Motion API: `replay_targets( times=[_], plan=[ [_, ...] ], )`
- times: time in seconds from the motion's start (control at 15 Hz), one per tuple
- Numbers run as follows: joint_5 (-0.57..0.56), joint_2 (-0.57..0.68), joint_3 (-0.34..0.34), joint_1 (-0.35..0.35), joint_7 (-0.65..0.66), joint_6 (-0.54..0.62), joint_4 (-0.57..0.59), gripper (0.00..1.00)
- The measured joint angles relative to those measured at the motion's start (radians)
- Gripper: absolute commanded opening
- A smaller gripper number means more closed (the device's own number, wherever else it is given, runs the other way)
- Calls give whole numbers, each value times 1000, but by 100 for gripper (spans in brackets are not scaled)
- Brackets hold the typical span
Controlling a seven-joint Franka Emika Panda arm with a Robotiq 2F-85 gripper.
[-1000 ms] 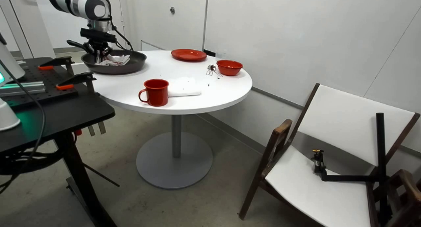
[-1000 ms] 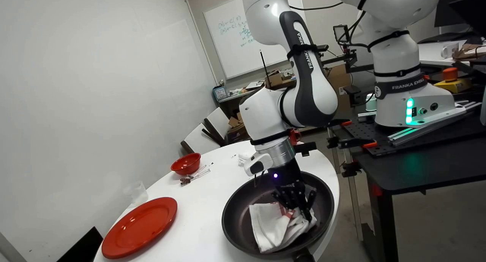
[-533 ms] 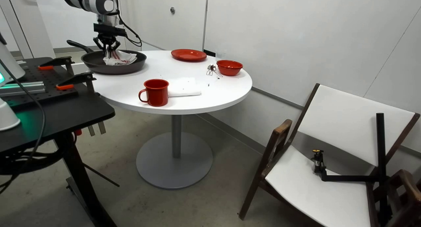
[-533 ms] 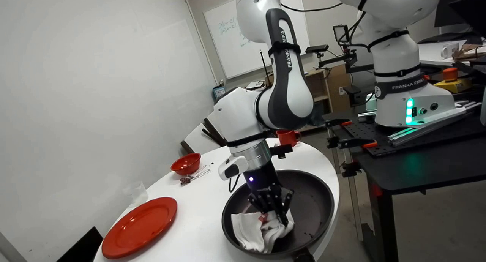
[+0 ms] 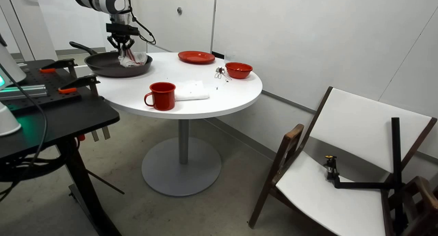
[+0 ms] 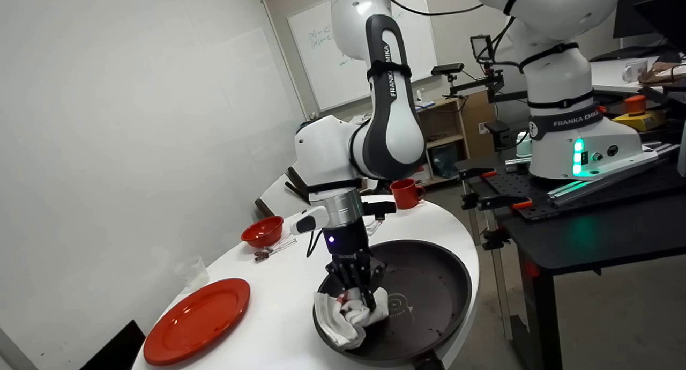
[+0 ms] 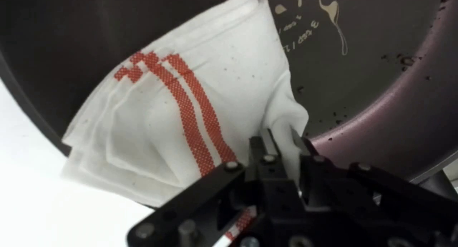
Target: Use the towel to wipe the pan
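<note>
My gripper (image 7: 281, 141) is shut on the towel (image 7: 229, 71), a white folded cloth with red stripes. A pinched fold rises between the fingers, while the rest fans out flat to one side. Under it lies the pan (image 6: 423, 284), a wide dark frying pan with dark specks on its inner surface. In an exterior view the towel (image 6: 340, 322) reaches over the pan's rim on the plate side, and the gripper (image 6: 364, 303) points down just inside that rim. The pan's handle (image 5: 82, 48) sticks out away from the table's middle.
On the white round table (image 5: 212, 102) stand a red plate (image 5: 196, 57), a red bowl (image 5: 238, 70) and a red mug (image 5: 162, 96). A wire whisk (image 5: 220, 71) lies beside the bowl. A clear plastic container (image 6: 193, 273) stands behind the plate.
Gripper and towel have swept across the pan to the rim nearer the red plate, rightward in one exterior picture and leftward in another. The grip has held; the pan has stayed put.
</note>
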Motion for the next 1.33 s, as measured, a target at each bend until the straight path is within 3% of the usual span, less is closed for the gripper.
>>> replay_targets(
  times=[0.53,0.8,1.07,1.33],
  plan=[
    [-1,-153,13,-60,85,270,-226,4],
    [7,-238,41,-116,139,327,-342,4],
    [25,-311,132,-224,199,313,-435,4],
    [52,-361,285,-397,255,284,-501,4]
  ],
)
